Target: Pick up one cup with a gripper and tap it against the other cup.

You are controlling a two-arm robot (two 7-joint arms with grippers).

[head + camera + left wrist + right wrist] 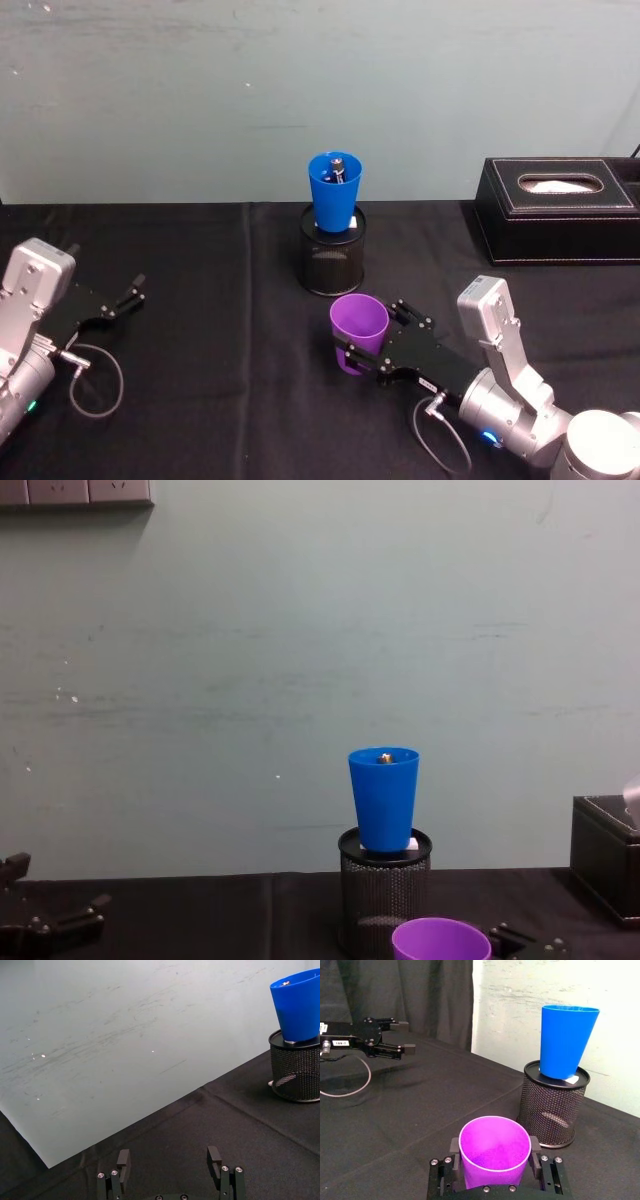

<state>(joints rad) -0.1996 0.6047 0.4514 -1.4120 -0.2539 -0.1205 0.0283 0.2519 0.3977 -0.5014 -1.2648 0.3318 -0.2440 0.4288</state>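
Currently the right gripper (368, 338) is closing on the purple cup (357, 320) near the middle of the tabletop, apart from the blue cup (334, 192), which sits on the mesh pen holder (332, 265) toward the rear edge. Left gripper (132, 296) idle at left edge, fingers spread.

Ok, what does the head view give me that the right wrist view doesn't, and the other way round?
Head view, not the wrist: the black tissue box at the right of the table and a small dark object inside the blue cup. Right wrist view, not the head: a dark curtain hanging behind the left gripper. Both: the right gripper closing on the purple cup, the blue cup standing on the mesh pen holder, and the left gripper open, idle on the left.
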